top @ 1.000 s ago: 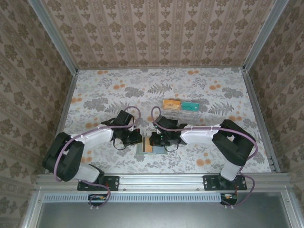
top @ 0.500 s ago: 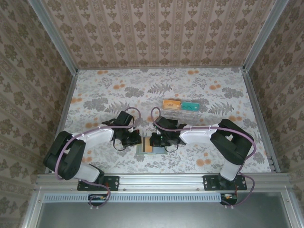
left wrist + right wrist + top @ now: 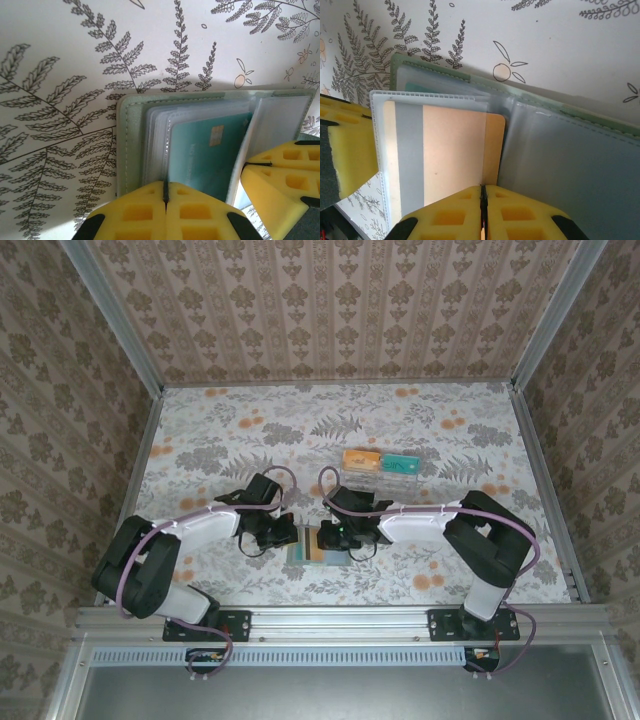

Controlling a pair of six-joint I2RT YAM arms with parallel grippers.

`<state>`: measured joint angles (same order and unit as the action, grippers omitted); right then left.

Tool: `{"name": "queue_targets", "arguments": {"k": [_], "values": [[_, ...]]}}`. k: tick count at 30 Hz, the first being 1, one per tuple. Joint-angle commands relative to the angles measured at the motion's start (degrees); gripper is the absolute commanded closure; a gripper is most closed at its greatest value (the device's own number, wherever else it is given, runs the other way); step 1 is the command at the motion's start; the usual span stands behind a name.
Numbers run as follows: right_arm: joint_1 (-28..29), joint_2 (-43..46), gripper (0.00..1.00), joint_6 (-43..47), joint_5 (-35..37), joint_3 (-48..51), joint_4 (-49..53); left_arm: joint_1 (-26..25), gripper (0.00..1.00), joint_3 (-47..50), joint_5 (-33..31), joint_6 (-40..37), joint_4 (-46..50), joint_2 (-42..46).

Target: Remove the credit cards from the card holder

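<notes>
The card holder (image 3: 312, 547) lies open on the floral table between my two grippers. In the left wrist view its grey-green border (image 3: 122, 145) frames clear sleeves, and a teal-green credit card (image 3: 210, 152) sits in one of them. My left gripper (image 3: 165, 186) is shut on the near edge of those sleeves. In the right wrist view a tan-orange credit card (image 3: 452, 150) sits in a raised clear sleeve, its right edge sticking out. My right gripper (image 3: 482, 190) is slightly open at that card's near edge. The holder's blue-grey inner panel (image 3: 570, 165) lies flat to the right.
A clear plastic tray (image 3: 380, 463) with an orange and a teal item stands behind the holder, right of centre. The grippers are close together: the right one's yellow fingers (image 3: 280, 175) show beside the teal card. Patterned walls enclose the table.
The right gripper has barely moved over the card holder, and more teal now shows beside the tan strip. The left arm has stayed put.
</notes>
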<state>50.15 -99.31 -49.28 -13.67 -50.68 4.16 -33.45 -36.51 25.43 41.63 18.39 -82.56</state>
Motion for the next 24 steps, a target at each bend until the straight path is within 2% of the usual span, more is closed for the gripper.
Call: {"name": "queue_targets", "arguments": {"k": [1, 7, 14, 24], "values": [[0.14, 2.58, 0.86, 0.94, 1.21, 0.41, 2.78, -0.47, 1.00, 0.30, -2.58, -0.19, 3.64, -1.85], [0.12, 4.19, 0.84, 1.31, 1.32, -0.82, 3.68, -0.56, 1.00, -0.35, -2.57, -0.23, 4.34, -0.87], [0.08, 4.75, 0.77, 0.06, 1.10, 0.57, 2.76, -0.61, 1.00, -2.40, -3.80, -0.77, 7.23, 3.33], [-1.38, 3.41, 0.76, -5.28, -3.22, 5.71, -6.44, -1.98, 1.00, -1.81, 0.77, -0.47, 3.01, 4.13]]}}
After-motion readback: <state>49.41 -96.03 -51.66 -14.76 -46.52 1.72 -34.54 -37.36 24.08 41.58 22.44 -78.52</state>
